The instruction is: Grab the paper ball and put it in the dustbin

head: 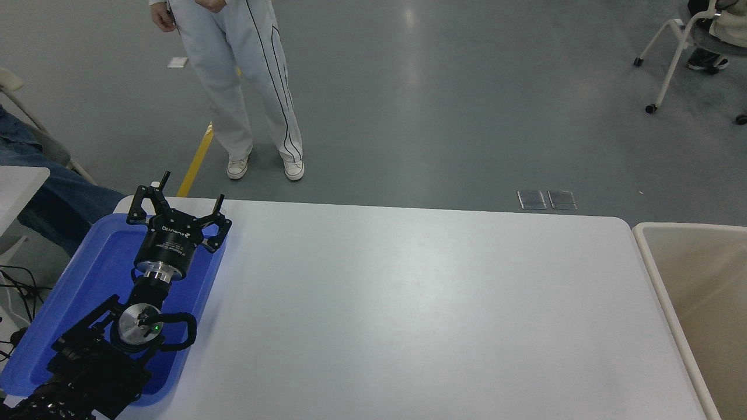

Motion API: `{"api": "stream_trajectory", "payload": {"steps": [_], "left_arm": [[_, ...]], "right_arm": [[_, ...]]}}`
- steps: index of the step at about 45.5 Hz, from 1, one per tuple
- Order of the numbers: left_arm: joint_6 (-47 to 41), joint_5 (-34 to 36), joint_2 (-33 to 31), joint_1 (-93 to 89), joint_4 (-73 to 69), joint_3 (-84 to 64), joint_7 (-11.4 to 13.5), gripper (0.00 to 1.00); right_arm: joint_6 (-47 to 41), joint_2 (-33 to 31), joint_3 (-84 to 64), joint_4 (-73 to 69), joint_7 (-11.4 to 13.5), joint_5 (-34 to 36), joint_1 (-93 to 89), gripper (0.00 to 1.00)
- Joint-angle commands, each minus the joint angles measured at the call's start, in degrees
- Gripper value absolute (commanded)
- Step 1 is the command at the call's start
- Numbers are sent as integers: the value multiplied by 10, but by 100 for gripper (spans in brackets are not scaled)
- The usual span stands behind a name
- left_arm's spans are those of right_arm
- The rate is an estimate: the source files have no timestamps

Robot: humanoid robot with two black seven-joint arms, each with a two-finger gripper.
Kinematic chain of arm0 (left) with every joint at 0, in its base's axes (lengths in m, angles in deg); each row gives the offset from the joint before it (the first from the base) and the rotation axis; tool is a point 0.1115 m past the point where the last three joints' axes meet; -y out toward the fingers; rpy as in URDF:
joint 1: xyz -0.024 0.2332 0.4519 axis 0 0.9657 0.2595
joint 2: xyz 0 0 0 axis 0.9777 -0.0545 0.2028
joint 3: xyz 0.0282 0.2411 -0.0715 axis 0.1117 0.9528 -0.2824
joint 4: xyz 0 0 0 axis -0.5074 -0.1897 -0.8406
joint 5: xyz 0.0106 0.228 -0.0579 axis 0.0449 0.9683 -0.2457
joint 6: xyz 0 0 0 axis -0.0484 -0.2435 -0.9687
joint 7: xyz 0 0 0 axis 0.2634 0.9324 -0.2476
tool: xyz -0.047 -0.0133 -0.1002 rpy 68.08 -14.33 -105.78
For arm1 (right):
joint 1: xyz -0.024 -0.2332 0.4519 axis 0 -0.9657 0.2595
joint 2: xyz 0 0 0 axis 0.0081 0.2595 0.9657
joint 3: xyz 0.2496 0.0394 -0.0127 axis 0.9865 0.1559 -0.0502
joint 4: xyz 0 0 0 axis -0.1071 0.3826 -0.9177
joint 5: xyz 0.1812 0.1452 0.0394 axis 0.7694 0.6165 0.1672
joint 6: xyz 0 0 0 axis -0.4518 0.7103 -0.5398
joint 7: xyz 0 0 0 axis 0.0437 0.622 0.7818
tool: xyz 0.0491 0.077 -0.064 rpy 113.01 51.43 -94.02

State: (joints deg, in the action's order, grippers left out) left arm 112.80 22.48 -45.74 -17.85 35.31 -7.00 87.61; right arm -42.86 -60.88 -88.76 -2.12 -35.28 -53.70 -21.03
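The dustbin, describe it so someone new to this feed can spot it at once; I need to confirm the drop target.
Start at the white table and follow it to its right end. The dustbin stands just beyond that edge, cut off by the picture's border. Its thick off-white rim and deep beige inner walls set it apart from the shallow blue tray at the left end.
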Motion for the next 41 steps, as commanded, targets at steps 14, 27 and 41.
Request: {"api": "stream_trajectory", "payload": {"steps": [14, 27, 41], "left_arm": [[0, 0, 0, 0, 0, 0, 0, 100], [0, 0, 0, 0, 0, 0, 0, 100], [0, 0, 0, 0, 0, 0, 0, 100]], "right_arm": [[74, 60, 75, 87, 0, 30, -124, 0], [75, 116, 144, 181, 1, 30, -207, 0], [76, 162, 156, 222, 0, 30, -261, 0]]}}
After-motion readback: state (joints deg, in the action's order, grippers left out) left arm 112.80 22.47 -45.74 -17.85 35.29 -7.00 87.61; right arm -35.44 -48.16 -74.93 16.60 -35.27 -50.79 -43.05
